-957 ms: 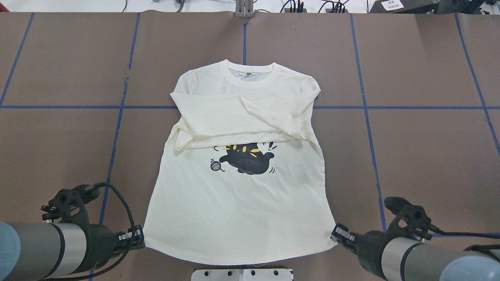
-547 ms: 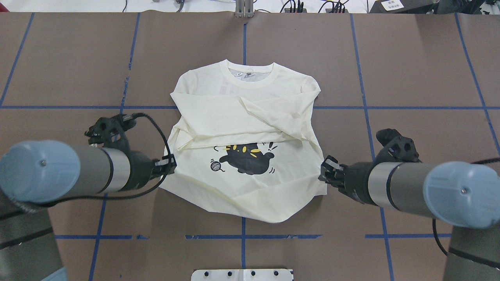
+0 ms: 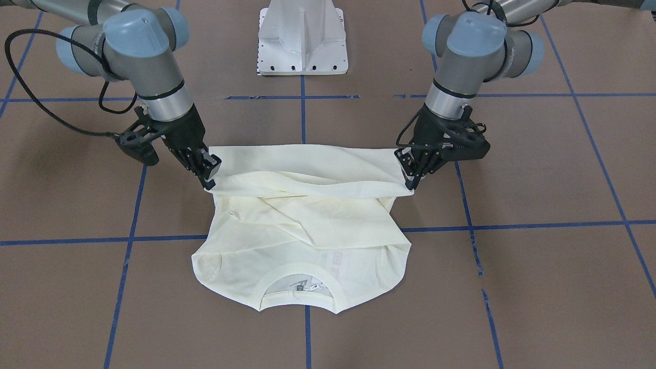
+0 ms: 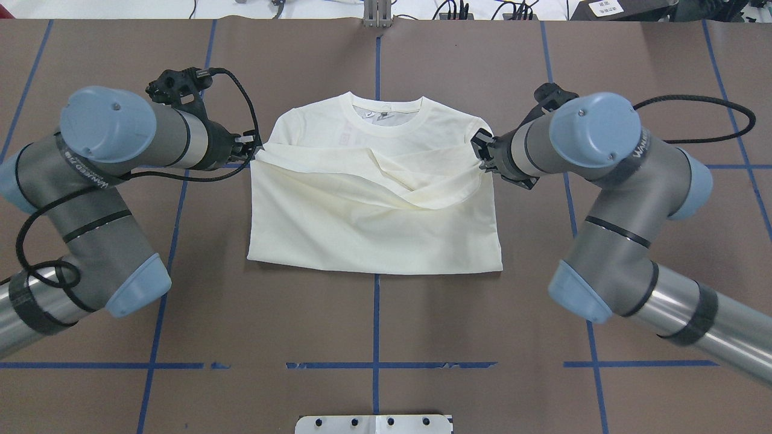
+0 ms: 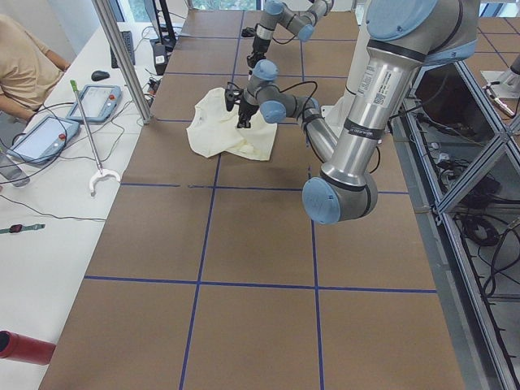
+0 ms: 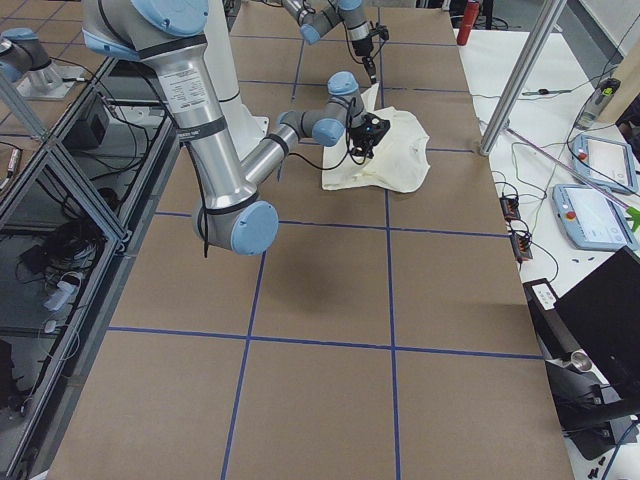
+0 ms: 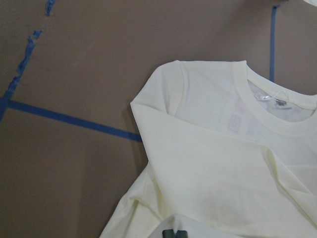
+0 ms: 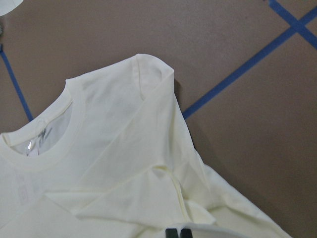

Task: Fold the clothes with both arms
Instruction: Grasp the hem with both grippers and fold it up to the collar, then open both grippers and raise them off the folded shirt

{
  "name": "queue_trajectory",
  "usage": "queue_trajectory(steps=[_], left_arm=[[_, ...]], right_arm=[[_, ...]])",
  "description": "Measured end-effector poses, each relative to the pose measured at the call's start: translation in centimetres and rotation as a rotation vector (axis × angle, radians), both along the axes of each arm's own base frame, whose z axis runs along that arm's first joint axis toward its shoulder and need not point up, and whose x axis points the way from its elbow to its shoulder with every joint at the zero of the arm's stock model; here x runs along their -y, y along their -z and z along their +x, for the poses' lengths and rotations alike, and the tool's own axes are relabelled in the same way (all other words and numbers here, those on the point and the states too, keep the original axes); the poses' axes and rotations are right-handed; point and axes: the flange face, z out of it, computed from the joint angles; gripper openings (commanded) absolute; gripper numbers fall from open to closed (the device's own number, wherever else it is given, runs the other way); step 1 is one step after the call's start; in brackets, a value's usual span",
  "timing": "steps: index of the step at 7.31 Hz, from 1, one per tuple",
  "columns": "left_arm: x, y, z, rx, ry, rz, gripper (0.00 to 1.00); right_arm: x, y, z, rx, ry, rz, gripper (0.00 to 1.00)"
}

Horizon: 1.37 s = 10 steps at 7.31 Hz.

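- Progress: the cream long-sleeved fabric shirt (image 4: 374,223) lies in the middle of the brown table (image 4: 633,78). Its sleeves are already crossed over the chest and its lower half is doubled over toward the far side, plain side up.
- The left black two-finger gripper (image 4: 252,150) and the right black two-finger gripper (image 4: 480,154) each pinch one hem corner with fingers closed on the cloth. They sit just short of the shoulders, and the ribbed round collar (image 4: 381,117) is uncovered beyond them.
- In the front-facing view the hem hangs raised between the grippers, not yet laid down. What is left, as I judge it, is lowering the hem, letting go, and perhaps one more fold.
- Change: a second ago both grippers were at the near hem corners, with the shirt's lower half flat and its black cat print showing. Half a second ago they were level with the print. Now the hem has travelled to the far side, the print is covered, and the near edge is a straight fold.
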Motion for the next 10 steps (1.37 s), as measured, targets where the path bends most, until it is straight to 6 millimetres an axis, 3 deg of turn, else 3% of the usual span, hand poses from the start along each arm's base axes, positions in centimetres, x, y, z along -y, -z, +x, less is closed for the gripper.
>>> queue_trajectory(steps=[2, 3, 5, 7, 8, 9, 10], left_arm=[[4.9, -3.7, 2.5, 0.009, 0.026, 0.002, 0.00], [6.2, -5.2, 3.4, 0.008, 0.031, 0.005, 0.00], [7.2, -7.4, 4.2, 0.014, 0.031, 0.019, 0.00], [7.6, -7.6, 4.4, 0.018, 0.035, 0.028, 0.00], [7.7, -7.0, 4.5, 0.012, 0.036, 0.035, 0.24], [7.9, -6.5, 4.6, 0.008, 0.038, 0.040, 0.42], [8.0, -6.4, 4.7, 0.007, 0.038, 0.042, 0.44]], right_arm=[[6.8, -1.2, -2.4, -0.050, -0.008, -0.026, 0.00], [8.7, -2.3, -3.4, -0.050, -0.010, -0.021, 0.00], [10.4, -3.3, -4.1, -0.041, -0.012, -0.010, 0.00], [11.8, -3.9, -2.6, -0.037, 0.028, -0.008, 0.00], [12.3, -4.3, -1.7, -0.036, 0.050, -0.005, 0.00], [12.6, -4.8, -1.2, -0.039, 0.060, -0.005, 0.00], [12.6, -5.4, -1.1, -0.046, 0.066, -0.009, 0.46]])
